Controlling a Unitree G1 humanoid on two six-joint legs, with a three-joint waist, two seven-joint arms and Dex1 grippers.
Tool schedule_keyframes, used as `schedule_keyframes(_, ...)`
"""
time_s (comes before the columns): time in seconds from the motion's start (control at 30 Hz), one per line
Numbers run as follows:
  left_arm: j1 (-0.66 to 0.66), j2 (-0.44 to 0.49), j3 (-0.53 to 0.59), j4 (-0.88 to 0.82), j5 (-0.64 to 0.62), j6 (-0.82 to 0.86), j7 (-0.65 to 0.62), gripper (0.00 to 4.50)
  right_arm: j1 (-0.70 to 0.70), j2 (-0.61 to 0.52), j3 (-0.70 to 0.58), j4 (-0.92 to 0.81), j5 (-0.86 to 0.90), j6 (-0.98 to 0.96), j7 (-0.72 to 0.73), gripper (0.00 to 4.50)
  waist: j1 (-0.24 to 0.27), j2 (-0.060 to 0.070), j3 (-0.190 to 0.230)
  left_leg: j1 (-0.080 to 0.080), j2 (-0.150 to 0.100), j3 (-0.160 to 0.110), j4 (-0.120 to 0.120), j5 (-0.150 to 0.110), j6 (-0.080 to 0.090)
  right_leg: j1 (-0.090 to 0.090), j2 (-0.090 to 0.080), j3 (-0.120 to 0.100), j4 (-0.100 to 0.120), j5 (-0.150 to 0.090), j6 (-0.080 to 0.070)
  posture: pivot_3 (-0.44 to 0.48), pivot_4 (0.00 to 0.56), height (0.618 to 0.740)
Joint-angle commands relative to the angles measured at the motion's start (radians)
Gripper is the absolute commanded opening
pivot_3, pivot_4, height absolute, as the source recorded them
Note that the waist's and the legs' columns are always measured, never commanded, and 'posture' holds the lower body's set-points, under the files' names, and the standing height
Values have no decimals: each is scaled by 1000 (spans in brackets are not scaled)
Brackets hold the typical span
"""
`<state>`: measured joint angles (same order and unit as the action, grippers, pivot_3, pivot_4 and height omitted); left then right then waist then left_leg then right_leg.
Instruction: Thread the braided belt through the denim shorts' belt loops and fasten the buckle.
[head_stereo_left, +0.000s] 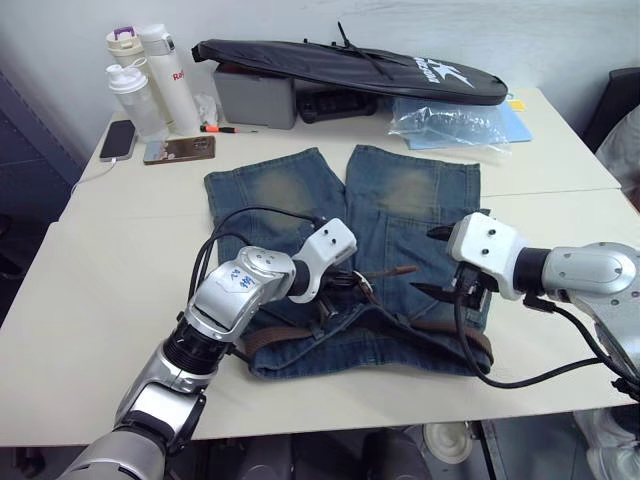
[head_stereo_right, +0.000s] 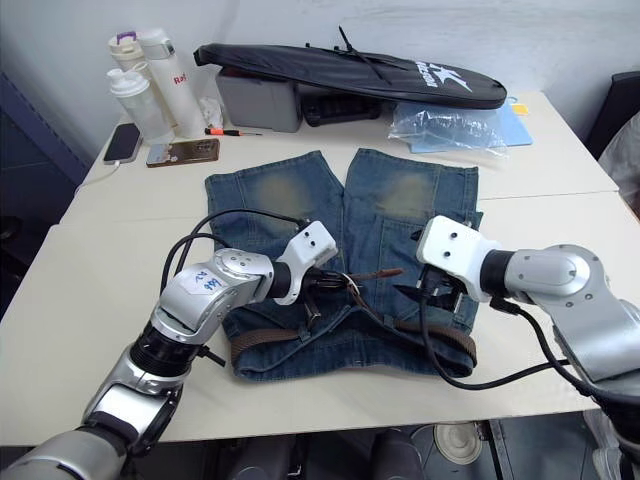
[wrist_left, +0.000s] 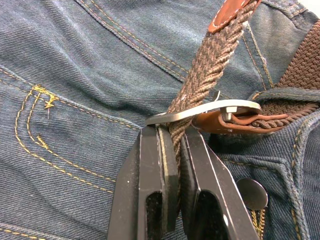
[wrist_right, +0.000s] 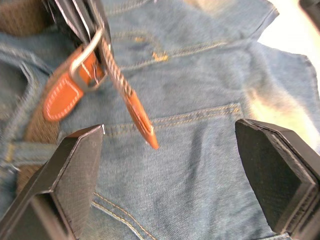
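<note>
My left end effector (wrist_left: 170, 150) is clenched on the long brown braided belt (wrist_left: 200, 85) just short of the silver rectangular metal buckle (wrist_left: 200, 111), over the middle of the waistband of the faded blue denim shorts (head_stereo_left: 300, 190), which lie flat on the pale desk (head_stereo_left: 90, 300) with the legs pointing far. I judge I hold the strap there because it already passes through the buckle frame, so pulling the tip would draw the fastening tight. The smooth tan leather tip (wrist_right: 141, 122) sticks out to the right, free in the air. My right end effector (wrist_right: 170, 165) hangs released, fingers wide apart, just right of that tip, well placed to take it. The rest of the belt runs along the near waistband. Bottles (head_stereo_left: 150, 80), two phones (head_stereo_left: 178, 150) and a black bag (head_stereo_left: 350, 65) sit at the far edge, well apart; my own black cables (head_stereo_left: 250, 215) arch closest to the work.
</note>
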<state>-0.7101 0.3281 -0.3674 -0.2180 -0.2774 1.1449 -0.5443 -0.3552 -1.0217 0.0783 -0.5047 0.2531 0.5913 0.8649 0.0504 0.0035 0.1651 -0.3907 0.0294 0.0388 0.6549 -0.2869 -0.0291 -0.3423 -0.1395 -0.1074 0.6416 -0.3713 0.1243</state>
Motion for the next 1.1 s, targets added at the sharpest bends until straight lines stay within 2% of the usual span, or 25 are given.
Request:
schedule_keyframes(0.03,-35,-1,13,-16,-2,-16,-6,0,-41,14,35,23,-48,-84,29,4437,0,0,0,0,0,0,0,0,0,0,0,0,0,0,0,0,150,652)
schedule_keyframes(0.1,-38,-2,16,-16,-4,-16,-7,0,-61,34,66,52,-75,-115,35,4437,0,0,0,0,0,0,0,0,0,0,0,0,0,0,0,0,150,652)
schedule_keyframes(0.13,-39,-3,17,-16,-4,-16,-7,0,-70,44,82,65,-89,-129,38,4212,0,0,0,0,0,0,0,0,0,0,0,0,0,0,0,0,150,652)
schedule_keyframes(0.2,-42,-4,18,-16,-6,-18,-9,0,-83,64,108,87,-112,-153,46,3595,-1,0,0,0,0,0,0,0,0,0,0,0,0,0,0,0,150,652)
schedule_keyframes(0.37,-45,1,39,-21,-18,-21,-19,0,-83,73,121,105,-132,-175,65,1524,0,0,0,0,0,0,0,0,0,0,0,0,0,0,0,0,150,652)
schedule_keyframes(0.43,-48,-3,88,-12,-39,7,-17,857,-81,69,112,111,-133,-183,74,725,1,0,0,0,0,0,1,0,-1,0,0,0,0,0,0,0,150,652)
schedule_keyframes(0.47,-49,-2,100,-10,-46,17,-20,1114,-80,67,109,113,-134,-186,77,274,1,0,0,0,0,-1,1,0,-1,0,0,0,0,0,0,0,150,652)
schedule_keyframes(0.5,-50,14,102,-8,-51,21,-35,1507,-81,64,105,116,-134,-190,80,0,1,0,0,0,0,-1,1,0,-1,0,0,0,0,0,0,0,150,652)
schedule_keyframes(0.53,-53,54,97,3,-48,9,-64,1966,-85,57,98,126,-138,-202,83,0,1,0,0,0,0,0,1,0,-1,0,0,0,0,0,0,0,150,652)
schedule_keyframes(0.57,-55,91,96,16,-45,-5,-91,2220,-89,49,91,136,-141,-214,88,0,0,0,0,0,0,0,1,0,-1,0,0,0,0,0,0,0,150,652)
schedule_keyframes(0.6,-56,122,99,28,-46,-16,-115,2802,-93,42,84,146,-145,-227,91,0,0,0,0,0,0,0,2,0,-1,0,0,0,0,0,0,0,150,652)
schedule_keyframes(0.63,-58,153,107,39,-48,-25,-138,2923,-98,34,77,156,-152,-247,95,0,-1,1,0,0,0,-1,2,0,-1,0,0,0,0,0,0,0,150,652)
schedule_keyframes(0.77,-67,222,124,74,-52,-51,-192,4299,-119,10,51,191,-170,-329,116,0,-5,3,-1,0,0,0,1,0,-1,0,0,0,1,0,0,0,150,652)
schedule_keyframes(0.8,-68,235,123,81,-53,-59,-205,4478,-122,6,45,197,-172,-346,122,0,-5,3,-1,0,0,0,1,0,-1,0,0,0,1,0,0,0,150,652)
schedule_keyframes(0.93,-60,251,132,113,-49,-59,-214,4478,-149,-35,9,225,-198,-469,150,0,0,3,-1,0,0,-1,1,0,-1,0,0,-1,1,0,0,0,150,652)
schedule_keyframes(1.1,-10,276,51,118,-18,-95,-246,4478,-209,-67,-29,288,-211,-606,186,0,-4,4,-2,0,0,0,0,0,-1,0,0,0,1,0,0,0,150,652)
